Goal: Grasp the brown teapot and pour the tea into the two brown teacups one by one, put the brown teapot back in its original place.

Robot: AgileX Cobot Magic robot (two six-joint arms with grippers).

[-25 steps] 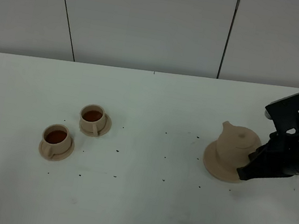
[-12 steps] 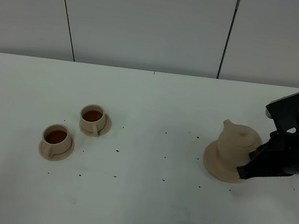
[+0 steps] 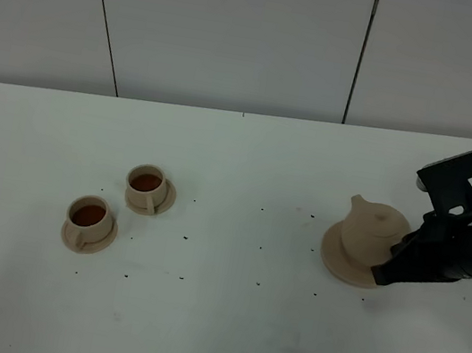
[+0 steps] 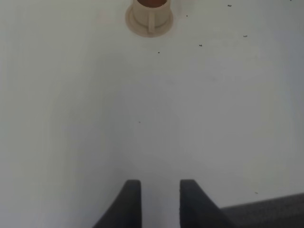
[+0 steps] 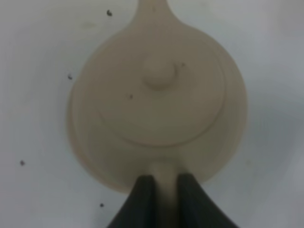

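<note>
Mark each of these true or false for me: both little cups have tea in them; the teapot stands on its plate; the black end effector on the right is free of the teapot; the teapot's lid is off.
1. Both teacups, nearer and farther, hold dark tea. True.
2. The brown teapot sits on the round plate. True.
3. The right end effector is free of the teapot. False: it is shut on the teapot's handle.
4. The teapot's lid is off. False: the knobbed lid is on.
</note>
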